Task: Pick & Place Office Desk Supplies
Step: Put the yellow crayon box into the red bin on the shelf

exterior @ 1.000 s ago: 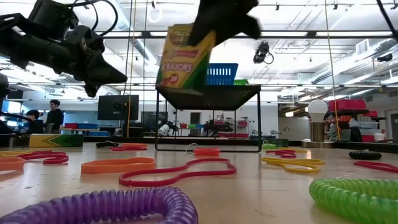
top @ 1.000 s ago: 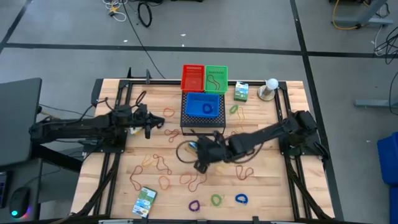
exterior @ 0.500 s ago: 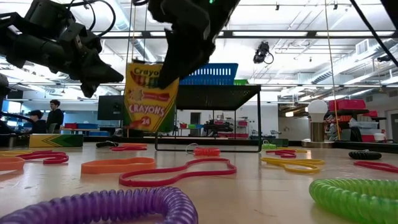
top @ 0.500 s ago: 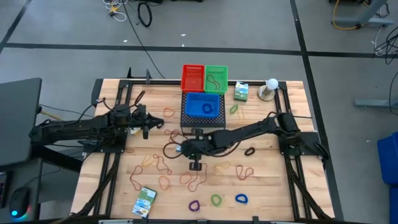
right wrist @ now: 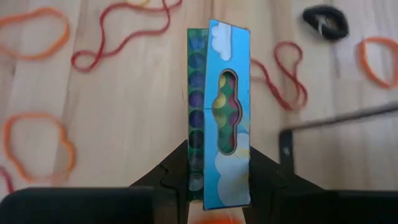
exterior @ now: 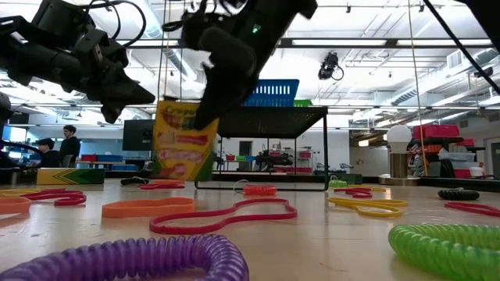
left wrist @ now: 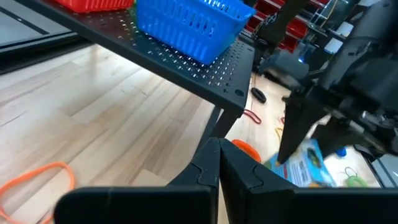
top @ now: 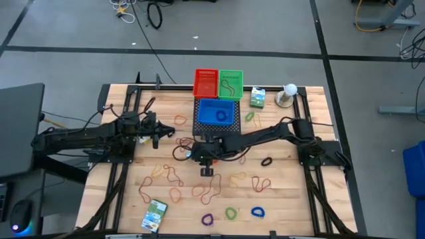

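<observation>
Above the middle of the worktop (top: 312, 199), just in front of the black perforated box (top: 216, 127), the crayon box (exterior: 183, 140) was held off the wood, pinched between the fingers of the right hand (right wrist: 219, 171). Compared with a second earlier, it had been carried leftward across the low view and brought lower, from level with the blue basket (exterior: 269, 92) to hanging below it. Rubber bands (top: 171, 175) lay scattered beneath, where they had been. The left hand (top: 158, 133) was pressed together, holding nothing, and was kept at the worktop's left side.
</observation>
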### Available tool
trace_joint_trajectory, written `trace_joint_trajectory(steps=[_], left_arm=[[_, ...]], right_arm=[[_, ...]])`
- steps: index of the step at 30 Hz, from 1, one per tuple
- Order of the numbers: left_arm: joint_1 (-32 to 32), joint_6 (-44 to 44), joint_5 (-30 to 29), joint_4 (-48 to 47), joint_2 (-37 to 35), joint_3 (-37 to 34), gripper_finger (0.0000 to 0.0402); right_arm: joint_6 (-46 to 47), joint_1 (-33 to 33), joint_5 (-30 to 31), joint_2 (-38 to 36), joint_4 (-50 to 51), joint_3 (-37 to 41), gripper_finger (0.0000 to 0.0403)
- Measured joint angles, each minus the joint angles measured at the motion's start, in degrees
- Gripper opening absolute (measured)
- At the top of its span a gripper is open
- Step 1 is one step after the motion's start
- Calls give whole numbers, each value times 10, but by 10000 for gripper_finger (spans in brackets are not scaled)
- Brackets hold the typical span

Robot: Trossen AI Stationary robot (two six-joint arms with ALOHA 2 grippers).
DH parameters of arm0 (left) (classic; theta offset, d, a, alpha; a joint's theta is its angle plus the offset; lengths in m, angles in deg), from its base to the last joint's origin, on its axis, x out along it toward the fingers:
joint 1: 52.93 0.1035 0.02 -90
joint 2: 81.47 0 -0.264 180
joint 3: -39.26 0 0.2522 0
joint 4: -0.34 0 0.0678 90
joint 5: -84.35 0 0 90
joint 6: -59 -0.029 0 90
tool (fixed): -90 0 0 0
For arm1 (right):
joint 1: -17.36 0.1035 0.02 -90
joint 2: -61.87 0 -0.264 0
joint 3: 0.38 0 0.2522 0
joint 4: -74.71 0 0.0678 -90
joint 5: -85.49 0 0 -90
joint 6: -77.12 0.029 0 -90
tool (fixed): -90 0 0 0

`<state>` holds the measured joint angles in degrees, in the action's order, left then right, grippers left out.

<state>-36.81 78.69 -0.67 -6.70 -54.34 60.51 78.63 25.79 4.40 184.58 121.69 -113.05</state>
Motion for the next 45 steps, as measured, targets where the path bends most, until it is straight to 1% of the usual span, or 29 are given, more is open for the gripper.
trace_joint_trajectory(steps=[2,4,7,9,12,16,21,23,26,29,31,33,35,37,40,41,42,45], left_arm=[[0,-1,2,-3,0,0,7],[0,-2,5,-5,0,0,7],[0,2,10,-9,0,0,7],[0,5,13,-15,0,0,7],[0,9,29,-19,0,0,7],[0,9,43,-17,5,0,7],[0,5,91,9,8,0,8],[0,26,92,15,8,0,9],[0,33,103,15,8,0,13],[0,38,127,-8,8,20,11],[0,31,136,-50,8,58,6],[-5,6,136,-122,8,111,5],[-16,-23,132,-198,22,172,4],[-31,-41,130,-274,49,233,4],[-62,-51,101,-391,110,318,3],[-75,-52,82,-421,133,344,3],[-89,-54,60,-453,160,370,3],[-131,-53,-9,-525,242,443,3]], right_arm=[[0,2,-1,1,22,0,103],[1,4,1,8,3,0,103],[5,4,7,9,18,0,106],[6,4,7,9,7,0,114],[17,4,9,9,8,0,135],[26,4,16,9,8,0,175],[53,11,16,0,7,0,228],[56,15,34,-12,9,0,245],[69,21,56,-36,10,0,261],[99,27,57,-70,24,0,263],[132,31,60,-102,40,0,251],[168,34,70,-136,75,-1,226],[185,40,93,-164,106,3,185],[185,46,117,-195,108,32,133],[186,50,120,-255,79,122,42],[186,50,118,-276,60,160,22],[186,50,114,-301,36,199,13],[201,49,112,-375,-53,302,21]])
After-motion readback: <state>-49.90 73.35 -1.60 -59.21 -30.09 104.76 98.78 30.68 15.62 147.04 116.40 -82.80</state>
